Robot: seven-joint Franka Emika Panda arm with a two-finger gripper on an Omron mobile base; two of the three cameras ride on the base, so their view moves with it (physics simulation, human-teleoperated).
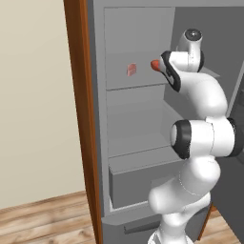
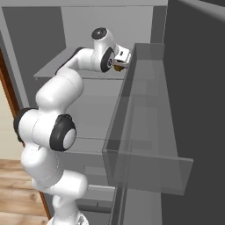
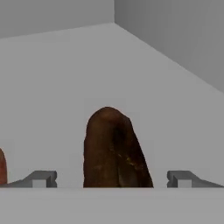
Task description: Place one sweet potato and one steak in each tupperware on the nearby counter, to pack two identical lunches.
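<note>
In the hand view, the gripper [image 3: 112, 179] is standing with its jaws spread wide, released and grasping nothing; one dark fingertip [image 3: 41, 178] is showing at 8 o'clock and the other at 4 o'clock. The dark brown sweet potato [image 3: 114, 151] is sitting between them, rising from 6 o'clock toward the centre, with open room on both flanks and neither finger touching it. A sliver of the orange-red sweet potato [image 3: 1, 167] is peeking in at 9 o'clock, just beyond the left-hand fingertip.

Both lumps are lying on a flat pale grey fridge shelf [image 3: 65, 87], which is running bare toward 12 o'clock until it meets the back wall; a side wall is closing in from 2 o'clock, forming a corner near 12 o'clock.

In the left base view, the white arm is reaching up from 5 o'clock into the open grey fridge [image 1: 138, 119], its wrist at 1 o'clock. The orange-red sweet potato [image 1: 155, 64] is showing just beside the wrist, and a pale pink steak [image 1: 131, 69] is resting near it toward 9 o'clock, on the same upper shelf. Lower shelves and a drawer are stacking toward 6 o'clock. A brown wooden panel [image 1: 83, 119] is edging the fridge at 9 o'clock, with a cream wall and wooden floor beyond.

In the right base view, the fridge door bin [image 2: 145, 132] is crowding the hand from 3 o'clock.
</note>
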